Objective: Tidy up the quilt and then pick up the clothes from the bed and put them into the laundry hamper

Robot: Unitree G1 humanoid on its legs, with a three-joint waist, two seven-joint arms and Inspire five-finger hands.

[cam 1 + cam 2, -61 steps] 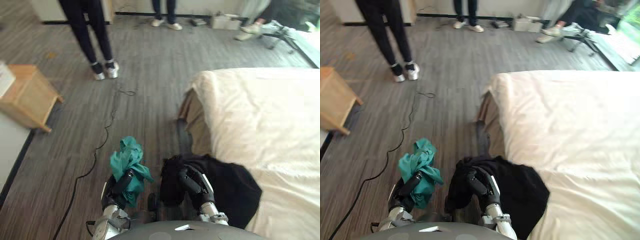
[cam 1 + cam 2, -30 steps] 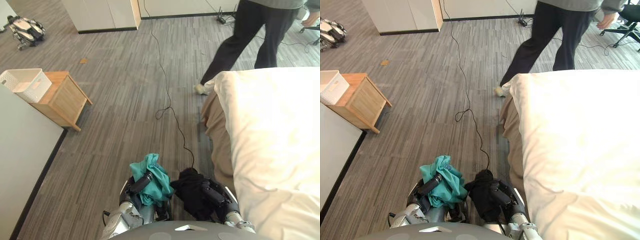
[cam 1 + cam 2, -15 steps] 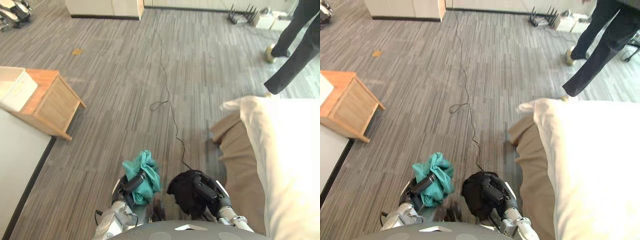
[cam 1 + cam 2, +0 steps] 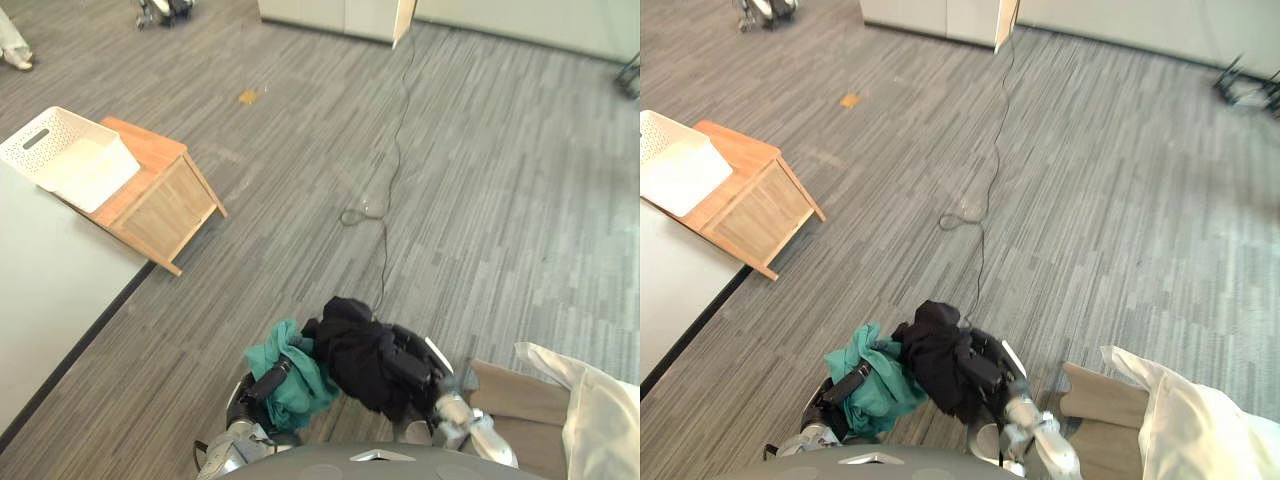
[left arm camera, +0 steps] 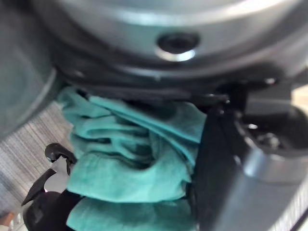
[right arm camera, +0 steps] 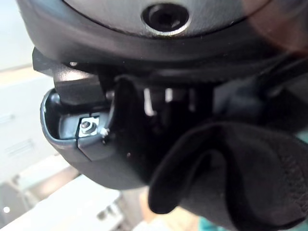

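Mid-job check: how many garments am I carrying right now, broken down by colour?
Teal garment: 1, gripped in the left hand
Black garment: 1, gripped in the right hand
Total: 2

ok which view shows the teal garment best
The left wrist view: the teal garment is seen from close, its folds plain, bunched in the left hand. Both eye views show it as a small bundle, partly behind the black garment that the right hand grips.
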